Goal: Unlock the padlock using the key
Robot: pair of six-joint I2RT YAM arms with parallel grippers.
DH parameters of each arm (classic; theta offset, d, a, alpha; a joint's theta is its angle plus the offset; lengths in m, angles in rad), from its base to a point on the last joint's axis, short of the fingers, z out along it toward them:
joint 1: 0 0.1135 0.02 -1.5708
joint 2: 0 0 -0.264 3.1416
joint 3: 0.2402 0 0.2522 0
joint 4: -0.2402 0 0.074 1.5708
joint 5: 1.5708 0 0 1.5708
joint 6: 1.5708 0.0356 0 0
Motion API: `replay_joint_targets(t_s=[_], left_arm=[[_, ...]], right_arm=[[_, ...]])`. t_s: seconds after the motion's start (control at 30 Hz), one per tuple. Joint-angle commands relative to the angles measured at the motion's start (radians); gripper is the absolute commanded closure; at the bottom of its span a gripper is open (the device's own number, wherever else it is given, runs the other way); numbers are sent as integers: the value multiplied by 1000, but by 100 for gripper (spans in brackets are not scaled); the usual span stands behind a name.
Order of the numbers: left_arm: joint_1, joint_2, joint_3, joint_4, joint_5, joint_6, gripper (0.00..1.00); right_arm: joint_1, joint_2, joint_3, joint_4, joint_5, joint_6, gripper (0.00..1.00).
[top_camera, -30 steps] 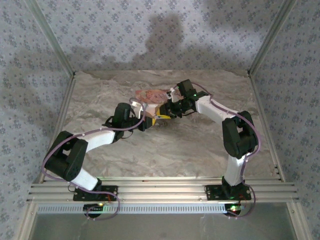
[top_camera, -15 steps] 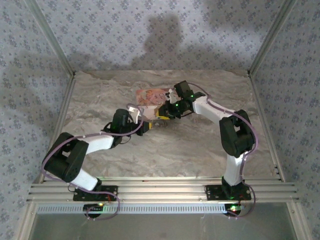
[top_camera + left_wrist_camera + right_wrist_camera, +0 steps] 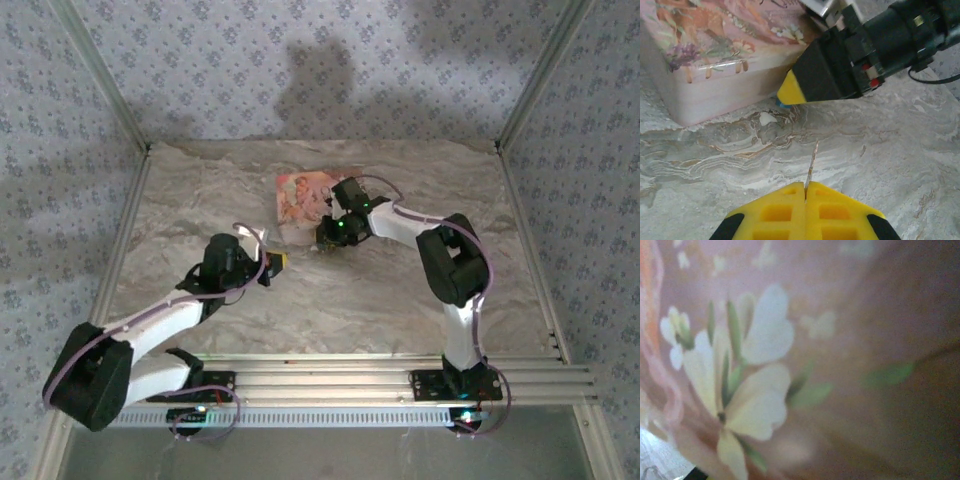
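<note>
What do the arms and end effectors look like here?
Left arm and right arm: white links, black joints, purple cables looped alongside. Left end effector: yellow fingers with square pockets. Right end effector: black body, yellow tip, small red marks.

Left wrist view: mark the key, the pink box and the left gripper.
key (image 3: 812,161), left wrist view, thin blade past the fingertips.
pink box (image 3: 715,35), left wrist view, illustrated lid.
left gripper (image 3: 805,189), left wrist view, seam between shut fingertips.

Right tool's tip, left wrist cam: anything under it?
A small blue bit peeks out beneath the right tool, beside the pink box. The tool covers the rest; what it is, I cannot tell.
</note>
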Motion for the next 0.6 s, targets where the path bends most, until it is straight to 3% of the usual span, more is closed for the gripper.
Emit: replay_joint_targets(t_s=[0.0, 0.07, 0.23, 0.4, 0.57], left_arm=[[-6, -74, 12, -118, -50, 38, 100], [-6, -109, 10, -143, -63, 42, 100], [-5, -196, 20, -195, -79, 78, 100], [-7, -246, 39, -198, -88, 116, 100], [-17, -214, 102, -208, 37, 209, 100]], right_arm=[[44, 11, -17, -46, 91, 17, 56], [66, -28, -36, -53, 123, 19, 44], [92, -177, -115, -77, 162, 45, 38], [117, -346, -149, -149, 226, 98, 40], [176, -487, -129, -120, 223, 126, 50]])
